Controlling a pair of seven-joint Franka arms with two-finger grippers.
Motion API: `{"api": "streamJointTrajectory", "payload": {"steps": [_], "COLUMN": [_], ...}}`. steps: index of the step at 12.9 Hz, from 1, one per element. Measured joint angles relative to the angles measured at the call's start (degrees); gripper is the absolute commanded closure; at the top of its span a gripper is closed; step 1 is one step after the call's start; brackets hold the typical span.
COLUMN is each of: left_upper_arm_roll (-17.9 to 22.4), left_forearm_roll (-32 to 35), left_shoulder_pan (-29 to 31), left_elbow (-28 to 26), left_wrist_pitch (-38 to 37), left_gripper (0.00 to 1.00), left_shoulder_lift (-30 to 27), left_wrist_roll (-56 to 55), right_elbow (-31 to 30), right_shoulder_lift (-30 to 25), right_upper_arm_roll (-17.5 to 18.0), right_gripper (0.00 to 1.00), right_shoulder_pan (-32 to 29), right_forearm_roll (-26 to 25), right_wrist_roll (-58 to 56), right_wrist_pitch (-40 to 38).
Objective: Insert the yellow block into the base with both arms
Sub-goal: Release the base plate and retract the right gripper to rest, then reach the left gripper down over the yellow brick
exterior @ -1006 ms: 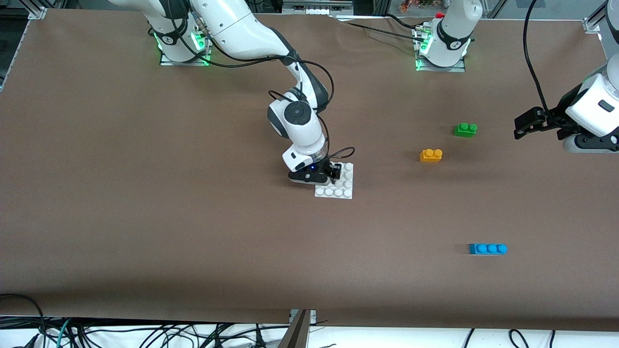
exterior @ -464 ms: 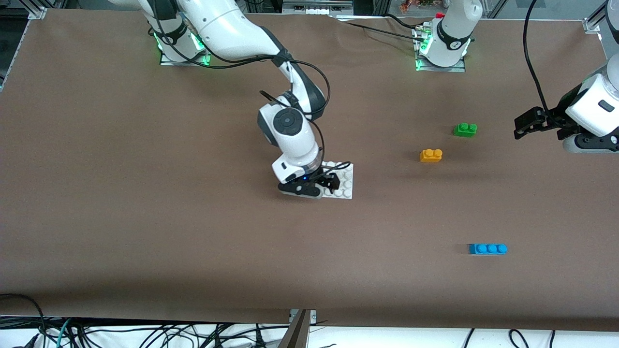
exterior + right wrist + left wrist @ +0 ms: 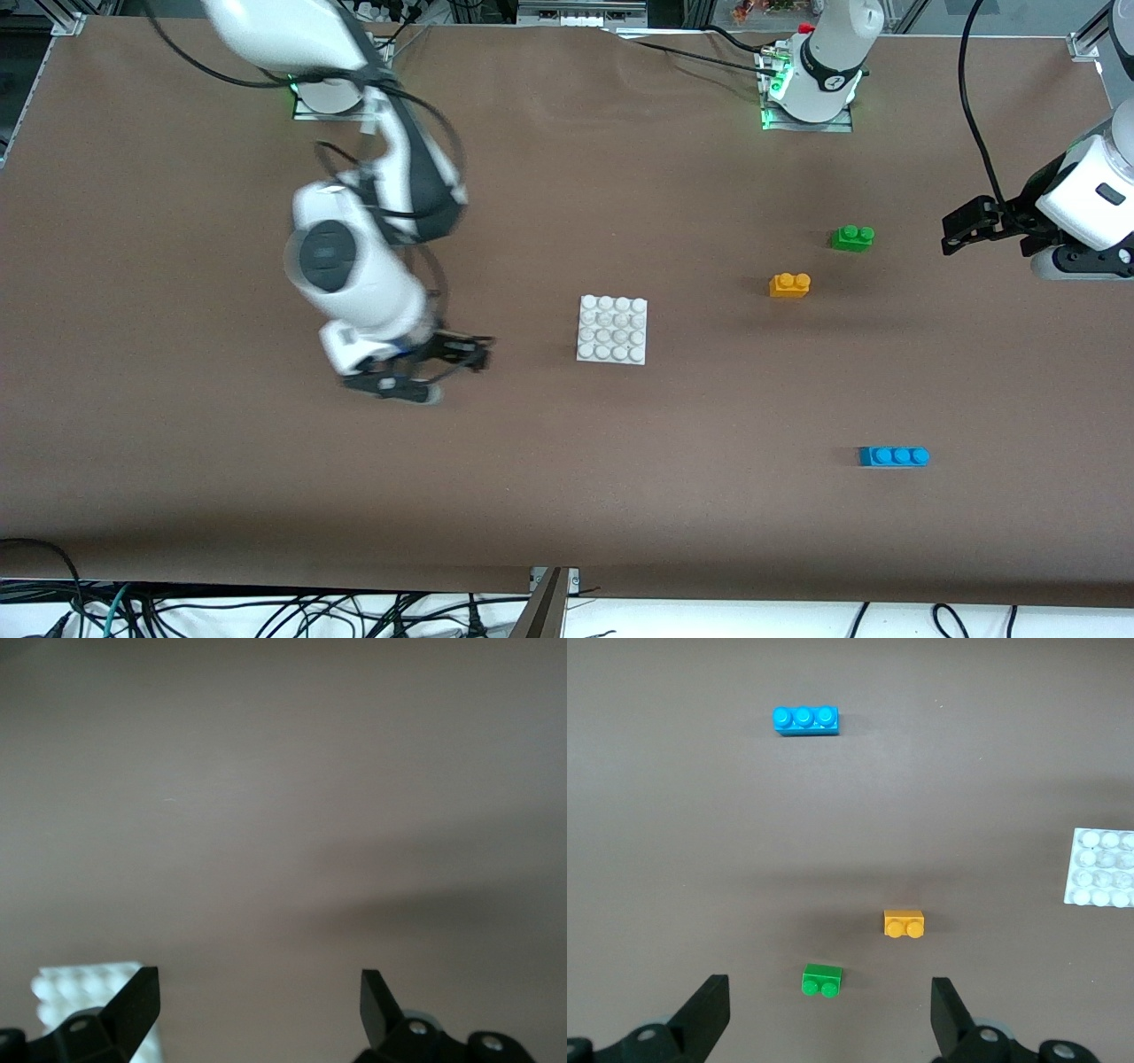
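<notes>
Front view: base [image 3: 611, 330] lies free, both grippers wide and empty; left gripper [image 3: 961, 229] probably must fetch yellow block [image 3: 789, 284] next.

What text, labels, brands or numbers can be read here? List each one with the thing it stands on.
None can be read.
The yellow block, green brick, blue brick and white base carry no lettering.
A small dark mark on the left arm's base joint is too small to read.

White arms [image 3: 354, 283], dark grey joints, black cables, black claws [image 3: 961, 232].
</notes>
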Motion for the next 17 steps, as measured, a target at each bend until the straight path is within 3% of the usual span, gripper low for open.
{"api": "streamJointTrajectory", "payload": {"steps": [5, 7, 10, 17], "left_upper_arm_roll": [-0.4, -0.8, -1.7, -2.9], "left_forearm_roll": [0.0, -0.1, -0.1, -3.3], "left_shoulder_pan": [-0.7, -0.7, -1.2, -1.3], "left_elbow": [2.3, 2.5, 2.5, 1.9], "left_wrist_pitch": [0.0, 0.0, -0.2, -6.7], "left_gripper": [0.0, 0.0, 0.0, 0.0], "left_shoulder_lift": [1.5, 1.8, 2.5, 6.5], "left_wrist_roll": [0.0, 0.0, 0.0, 0.2], "right_elbow": [-10.3, -11.7, -12.0, -11.8], "right_shoulder_lift": [-20.1, -24.3, -25.6, -25.6], "right_upper_arm_roll": [0.2, 2.5, 9.6, 11.2], "right_gripper": [0.0, 0.0, 0.0, 0.0], "right_shoulder_pan": [-12.2, -17.0, -26.0, -26.4], "right_forearm_roll": [-6.1, -6.6, -8.7, -12.8], "right_wrist_roll": [-15.1, -19.9, -23.6, -23.6], "right_wrist_pitch": [-16.4, -18.9, -20.0, -21.4]}}
